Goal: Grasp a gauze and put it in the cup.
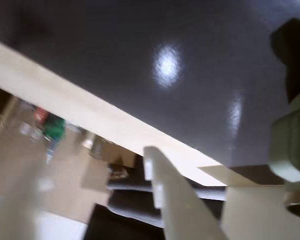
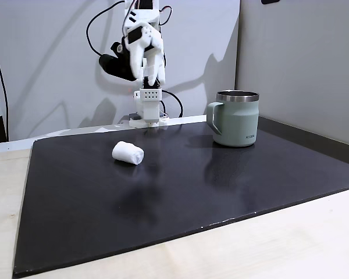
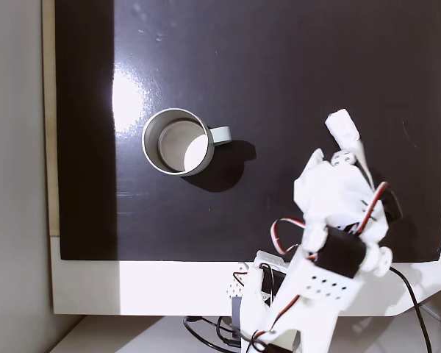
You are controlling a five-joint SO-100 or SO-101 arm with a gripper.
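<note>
Gauze [image 2: 128, 152] lay on its side on the black mat [image 2: 180, 197], front-left in a fixed view, nothing touching it; cup [image 2: 237, 119] stood upright farther back & to the right, well apart, empty per the top-down fixed view [image 3: 178, 141]; arm was raised behind, gripper [image 2: 153, 77] high above the mat, holding nothing; jaws: open, but can't tell just how wide or whether they're moving, wrist view too blurred. Risks, as I judge: roll is soft & round, so an off-centre pinch could squirt it away or roll it; a long carry w/ a weak grip could drop it short of the rim.
</note>
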